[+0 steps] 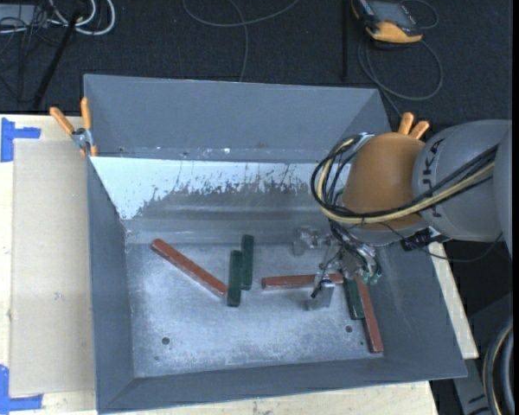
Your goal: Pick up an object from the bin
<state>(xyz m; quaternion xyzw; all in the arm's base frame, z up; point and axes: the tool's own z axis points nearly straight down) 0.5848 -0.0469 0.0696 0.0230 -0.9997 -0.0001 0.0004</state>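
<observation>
Hanging low on the three o'clock side of the bin floor, the gripper (323, 285) sits at the right-hand end of a short red-brown bar (285, 281). This bar lies flat, just toward three o'clock from the floor's middle. I take it to be the thing being picked, since nothing else lies so near the tool. Whether the claw is released, clenched or already round the bar I cannot tell, because the wrist's metalwork and the bar's end run together there.

To do this step well, I judge the claw should straddle the bar across its narrow width, not along its length. It should settle close to the floor and close squarely, so the bar does not pivot out. A hold at the very end may let the bar droop on lifting, so one nearer the middle looks safer.

The move should also stay clear of the neighbours at four o'clock: a dark green bar (355, 299) and, just beside it toward the wall, a longer red-brown bar (370, 320). Well apart, a pair of dark green bars (234, 277) lies just left of centre, and a long red-brown bar (186, 266) slants at nine o'clock.

The orange cover (381, 175) and looped cables (329, 180) hide the wall of the bin (233, 128) at two o'clock. The upper ends of the four o'clock pair pass under the wrist.
</observation>
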